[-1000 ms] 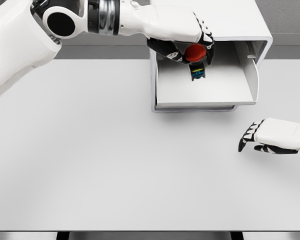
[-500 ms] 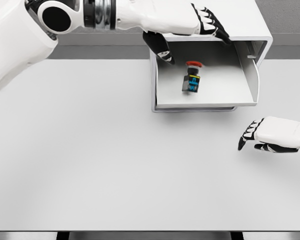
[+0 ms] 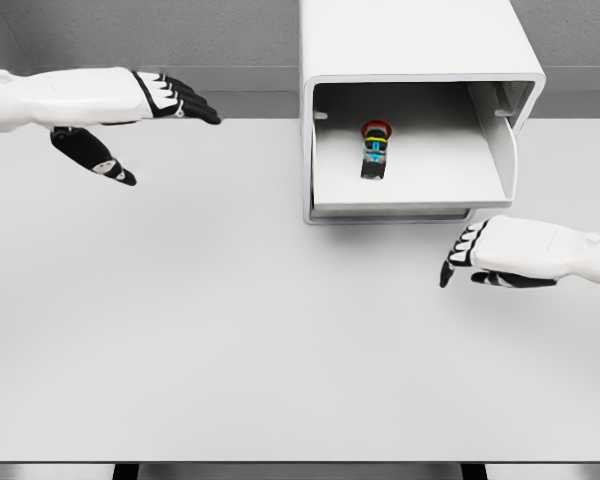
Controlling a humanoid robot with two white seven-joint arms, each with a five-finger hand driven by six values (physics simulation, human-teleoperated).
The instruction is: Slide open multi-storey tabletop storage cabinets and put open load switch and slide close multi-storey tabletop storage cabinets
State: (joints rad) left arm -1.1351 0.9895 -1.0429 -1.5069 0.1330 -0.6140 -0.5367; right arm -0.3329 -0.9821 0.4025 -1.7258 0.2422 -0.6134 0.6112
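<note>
Left hand (image 3: 130, 100): fingers (image 3: 185, 100) spread, empty, well left of cabinet (image 3: 415, 45).
Right hand (image 3: 515, 255): fingers (image 3: 465, 258) loosely extended, empty, over counter (image 3: 230, 320) near drawer front.
Load switch (image 3: 374, 150): lying in open drawer (image 3: 410, 195). Likely light, rigid, smooth.
Drawer: probably stiff, slides; push at front lip.

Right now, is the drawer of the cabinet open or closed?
Open. The drawer is pulled out from the cabinet, and the switch lies inside it in plain sight.
</note>
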